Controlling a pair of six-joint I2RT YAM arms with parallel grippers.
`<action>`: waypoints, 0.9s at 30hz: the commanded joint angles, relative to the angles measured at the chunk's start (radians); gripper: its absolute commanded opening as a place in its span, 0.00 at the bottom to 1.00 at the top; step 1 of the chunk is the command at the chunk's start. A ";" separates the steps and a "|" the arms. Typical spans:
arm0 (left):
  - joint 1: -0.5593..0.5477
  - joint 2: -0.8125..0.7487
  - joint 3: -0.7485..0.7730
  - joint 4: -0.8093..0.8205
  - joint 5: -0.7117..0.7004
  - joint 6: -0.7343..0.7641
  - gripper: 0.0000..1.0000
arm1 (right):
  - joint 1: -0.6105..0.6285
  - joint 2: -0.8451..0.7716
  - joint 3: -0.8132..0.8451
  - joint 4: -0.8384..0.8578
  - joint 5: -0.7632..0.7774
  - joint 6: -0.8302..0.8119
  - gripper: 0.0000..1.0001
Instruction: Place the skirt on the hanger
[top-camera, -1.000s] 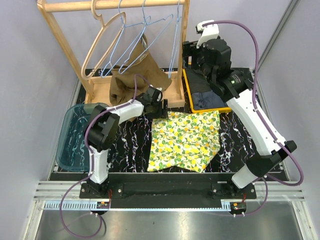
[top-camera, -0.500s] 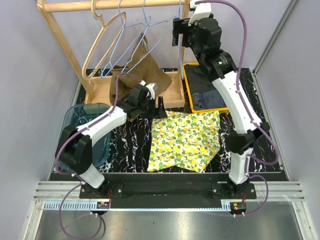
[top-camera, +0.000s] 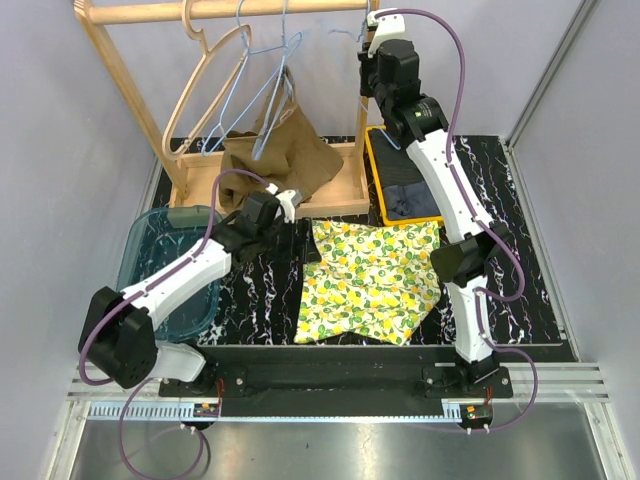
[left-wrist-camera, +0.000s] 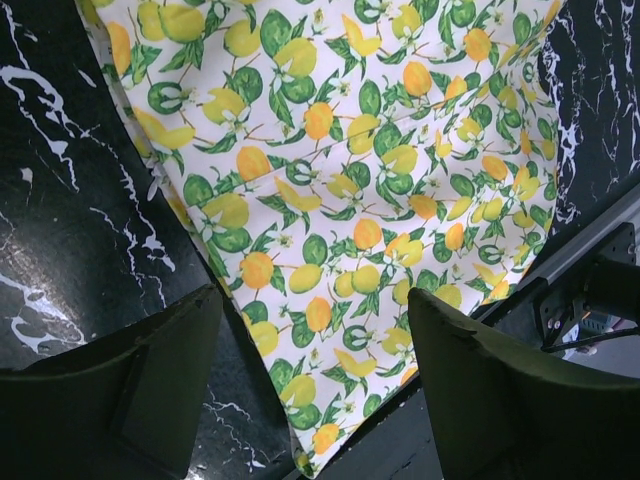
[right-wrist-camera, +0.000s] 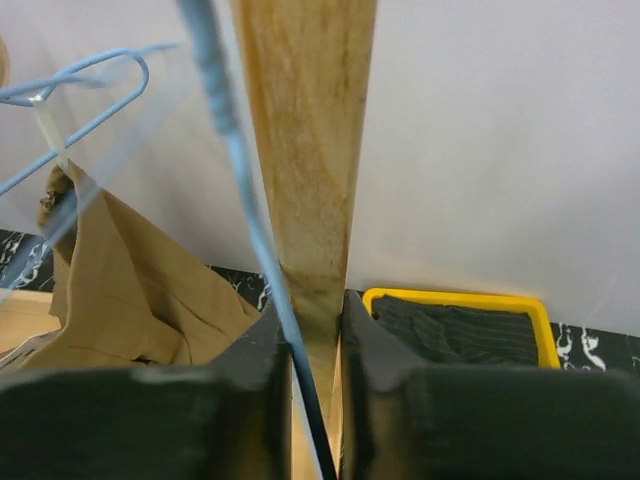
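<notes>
The lemon-print skirt (top-camera: 372, 280) lies flat on the black marbled table, filling most of the left wrist view (left-wrist-camera: 340, 180). My left gripper (top-camera: 298, 243) hovers open over the skirt's left edge (left-wrist-camera: 312, 330), with nothing between its fingers. High at the wooden rack's right post (right-wrist-camera: 305, 120), my right gripper (top-camera: 372, 60) has its jaws nearly together on the wire of a blue hanger (right-wrist-camera: 235, 170), which runs down along the left finger (right-wrist-camera: 262, 380). More blue wire hangers (top-camera: 262, 85) and a wooden hanger (top-camera: 205, 80) hang on the rail.
A brown garment (top-camera: 280, 150) droops from a hanger into the rack's base. A yellow tray (top-camera: 375, 190) of dark clothes sits right of the rack. A teal bin (top-camera: 150, 270) stands at the table's left. Grey walls close in on both sides.
My right arm moved slightly left, roughly level, by the rack's right post and closed its jaws on the blue hanger wire. My left gripper drew back over the skirt's left edge.
</notes>
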 joint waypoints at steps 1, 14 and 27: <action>-0.002 -0.037 -0.021 -0.016 -0.004 0.024 0.78 | 0.005 -0.042 0.042 0.018 -0.005 0.033 0.04; -0.002 -0.025 0.013 -0.038 -0.035 0.027 0.78 | 0.006 -0.200 -0.048 0.007 -0.054 0.031 0.19; -0.002 -0.016 -0.004 -0.039 -0.056 0.027 0.78 | 0.006 -0.264 -0.137 -0.050 -0.115 0.074 0.33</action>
